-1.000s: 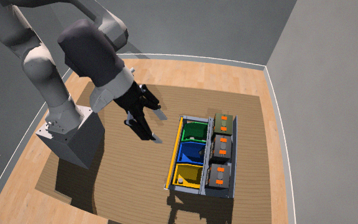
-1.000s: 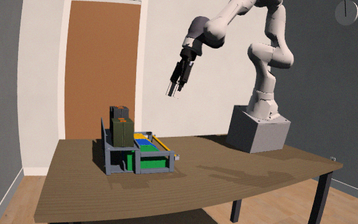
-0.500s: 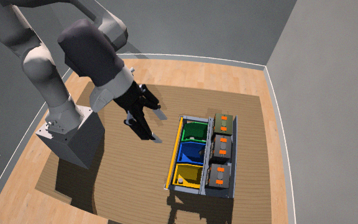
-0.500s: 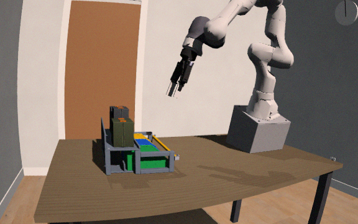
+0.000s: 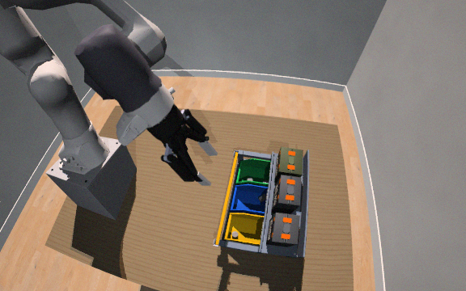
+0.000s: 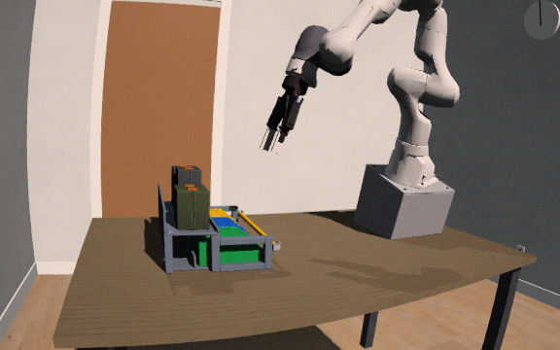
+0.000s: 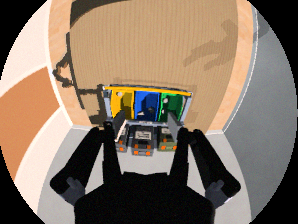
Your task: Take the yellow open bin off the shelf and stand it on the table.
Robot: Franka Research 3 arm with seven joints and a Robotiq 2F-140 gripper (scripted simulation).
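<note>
The yellow open bin (image 5: 253,226) (image 6: 219,212) (image 7: 129,109) sits in the lower front bay of the grey shelf (image 5: 241,246) (image 6: 215,258), at the end nearest the bottom edge in the top view. A small pale part shows in it. The blue bin (image 5: 253,195) (image 6: 227,222) (image 7: 145,107) is beside it in the middle, and the green bin (image 5: 257,167) (image 6: 238,255) (image 7: 175,102) is at the other end, both with parts inside. My gripper (image 5: 209,168) (image 6: 271,146) (image 7: 146,117) is open and empty, high above the table on the robot-base side of the shelf, touching nothing.
A yellow bar (image 5: 226,198) (image 6: 252,224) (image 7: 150,90) runs along the shelf's front. Three cases, one olive (image 5: 285,165) and two dark grey, stand on the upper level behind the bins. The shelf stands on the wooden table (image 5: 176,226) (image 6: 309,292).
</note>
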